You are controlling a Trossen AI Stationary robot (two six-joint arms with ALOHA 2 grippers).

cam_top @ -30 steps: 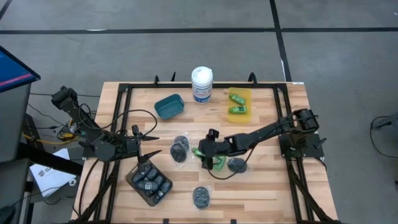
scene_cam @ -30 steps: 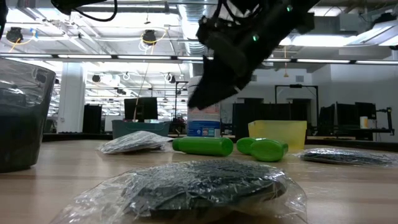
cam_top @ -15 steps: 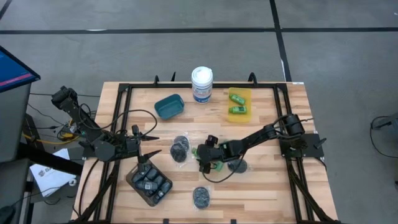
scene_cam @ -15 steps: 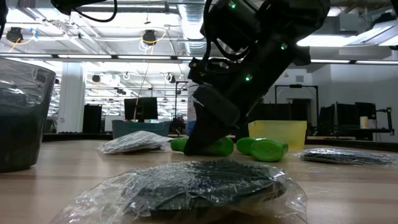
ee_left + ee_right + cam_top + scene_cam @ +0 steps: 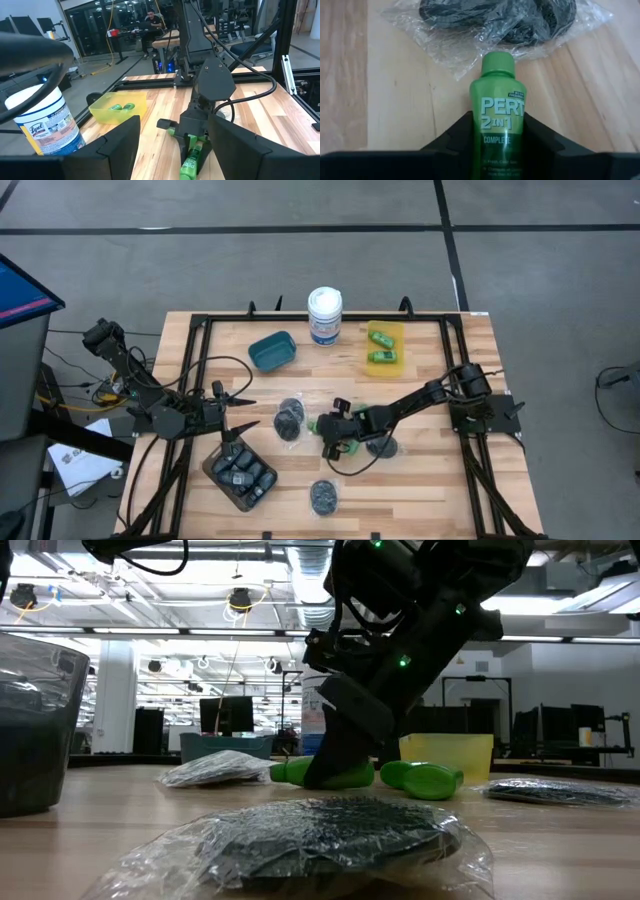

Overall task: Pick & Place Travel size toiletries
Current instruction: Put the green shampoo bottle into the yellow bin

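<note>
A bright green mini bottle [image 5: 498, 80] lies on its side on the wooden table [image 5: 430, 480], and my right gripper [image 5: 331, 430] is shut on it. Its cap points at a round dark piece in clear wrap [image 5: 495, 17]. A second green bottle [image 5: 424, 779] lies just beside it. More wrapped pieces [image 5: 323, 496] lie near the front. A dark bin [image 5: 241, 476] at the front left holds grey-black mini bottles. My left gripper [image 5: 236, 402] hangs open over the table's left part, with nothing between its fingers. My right gripper pinches the green bottle's labelled body [image 5: 479, 125] between its two fingers [image 5: 455, 137], one on each long side, behind the cap. The fingers slant down from the table's right side and lie along the bottle. The bottle lies flat on the table [image 5: 325, 776].
A yellow tray [image 5: 385, 346] with two green bottles, a tall white canister [image 5: 325, 315] and a teal dish [image 5: 272, 350] stand along the far edge. A black frame [image 5: 200, 370] borders the table. A wrapped piece [image 5: 320, 840] lies close to the near edge.
My right gripper has come down from above the table onto the green bottle, and its fingers now stand on either side of the bottle's body. The bottle still lies on the table.
</note>
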